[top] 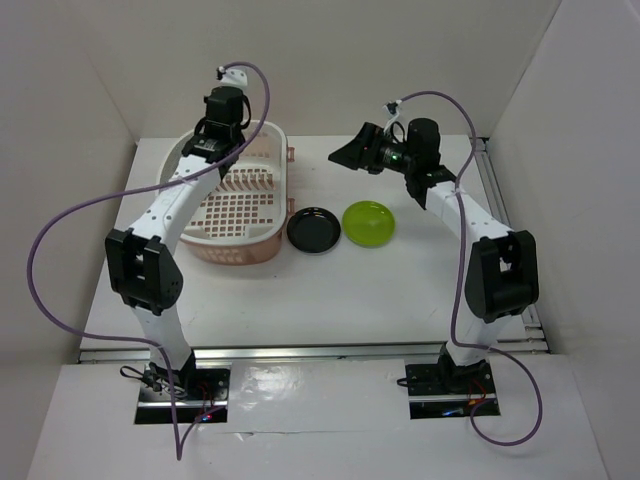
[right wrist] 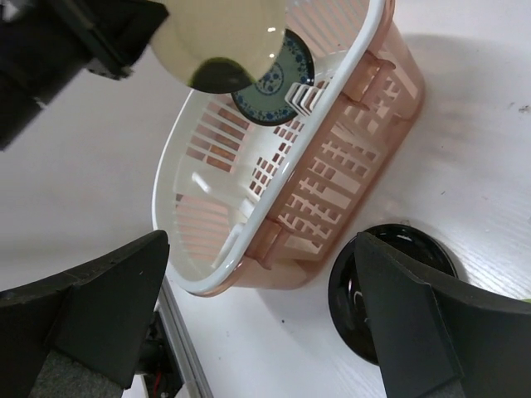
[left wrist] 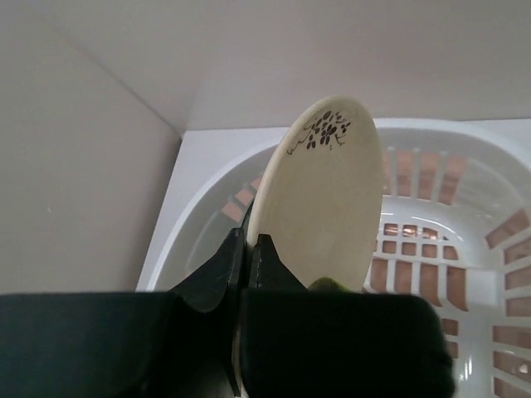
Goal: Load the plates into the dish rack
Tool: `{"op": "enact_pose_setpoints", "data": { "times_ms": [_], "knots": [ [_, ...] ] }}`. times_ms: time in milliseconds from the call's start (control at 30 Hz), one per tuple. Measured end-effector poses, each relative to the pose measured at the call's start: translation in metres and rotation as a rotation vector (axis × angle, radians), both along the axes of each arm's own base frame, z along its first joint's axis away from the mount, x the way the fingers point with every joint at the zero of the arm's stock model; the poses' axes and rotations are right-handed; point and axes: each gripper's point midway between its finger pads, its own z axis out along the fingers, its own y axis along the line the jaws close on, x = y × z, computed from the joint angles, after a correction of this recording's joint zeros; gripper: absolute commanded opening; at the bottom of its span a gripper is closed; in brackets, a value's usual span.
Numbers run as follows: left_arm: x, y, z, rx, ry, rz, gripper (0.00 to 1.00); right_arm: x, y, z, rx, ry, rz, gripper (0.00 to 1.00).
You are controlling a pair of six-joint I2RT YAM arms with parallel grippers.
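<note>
My left gripper (top: 212, 150) hangs over the far end of the pale pink dish rack (top: 262, 246). It is shut on the rim of the cream-beige plate (left wrist: 323, 191), held on edge above the rack's inside (left wrist: 465, 133). The right wrist view shows that plate (right wrist: 220, 37) just above the teal-blue patterned plate (right wrist: 278, 83), which stands upright in the rack (right wrist: 348, 157). The glossy black plate (top: 313, 230) and lime green plate (top: 368, 222) lie flat on the table right of the rack. My right gripper (top: 347, 154) is open and empty, raised behind them. The black plate (right wrist: 390, 290) shows between its fingers.
White walls close in the table at the back and both sides. A metal rail (top: 500, 200) runs along the right edge. Purple cables loop from both arms.
</note>
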Motion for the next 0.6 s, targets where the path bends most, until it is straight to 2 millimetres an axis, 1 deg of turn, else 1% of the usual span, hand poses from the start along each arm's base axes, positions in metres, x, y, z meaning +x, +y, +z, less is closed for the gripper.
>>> {"op": "enact_pose_setpoints", "data": {
  "times_ms": [100,200,333,500,600],
  "knots": [
    [0.006,0.005,-0.019,0.068,0.033,0.026,0.0,-0.001,0.002,0.0,0.005,0.006,0.006,1.0],
    [0.005,0.011,-0.032,0.127,0.06,0.044,0.0,-0.002,0.003,0.001,0.012,0.011,0.007,1.0],
    [0.005,0.016,-0.04,0.177,0.062,0.054,0.0,0.0,0.005,-0.001,0.021,0.013,0.016,1.0],
    [0.005,0.019,-0.054,0.221,0.074,0.058,0.0,0.002,0.007,-0.013,0.027,0.049,0.027,1.0],
    [0.003,0.022,-0.062,0.244,0.084,0.066,0.0,0.002,0.008,-0.016,0.028,0.06,0.03,1.0]
  ]
}}
